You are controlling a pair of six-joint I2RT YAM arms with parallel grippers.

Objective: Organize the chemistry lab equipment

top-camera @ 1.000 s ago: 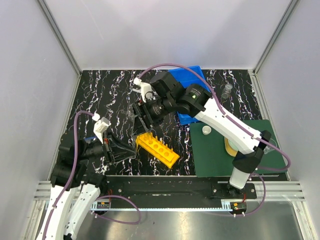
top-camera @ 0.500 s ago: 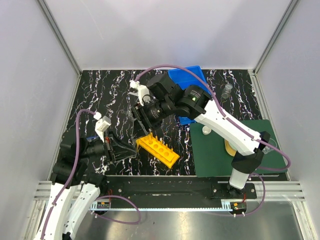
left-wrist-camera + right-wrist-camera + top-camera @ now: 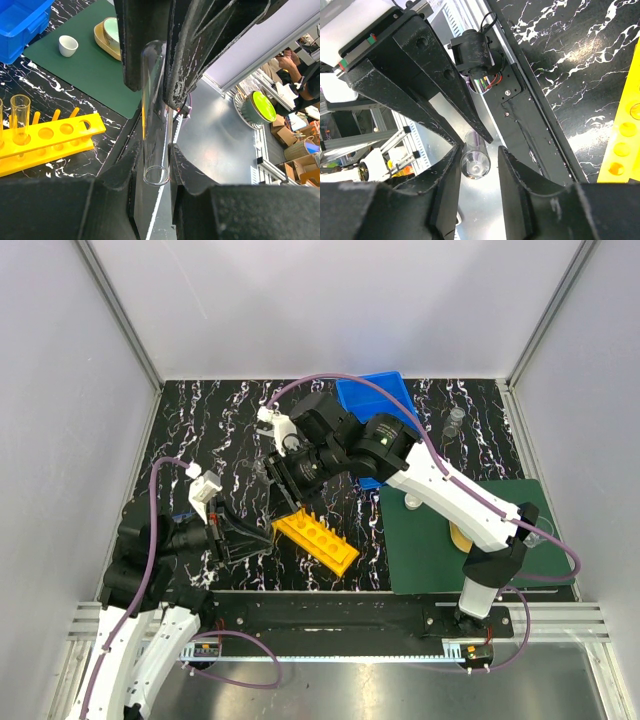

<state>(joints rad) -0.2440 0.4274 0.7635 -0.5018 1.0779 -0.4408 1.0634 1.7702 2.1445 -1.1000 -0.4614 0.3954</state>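
Right wrist, tube (image 3: 475, 161) end-on, perhaps gripped

Black, white-veined tabletop (image 3: 200, 430), enclosed by pale wall panels (image 3: 330, 300) at left, far and right. Dark green mat (image 3: 420, 555) lying flat at near right. Pale green bowl (image 3: 112, 29) on tan disc (image 3: 102, 44), resting on mat, largely hidden from above. Metal ledge (image 3: 330, 680) along near side.
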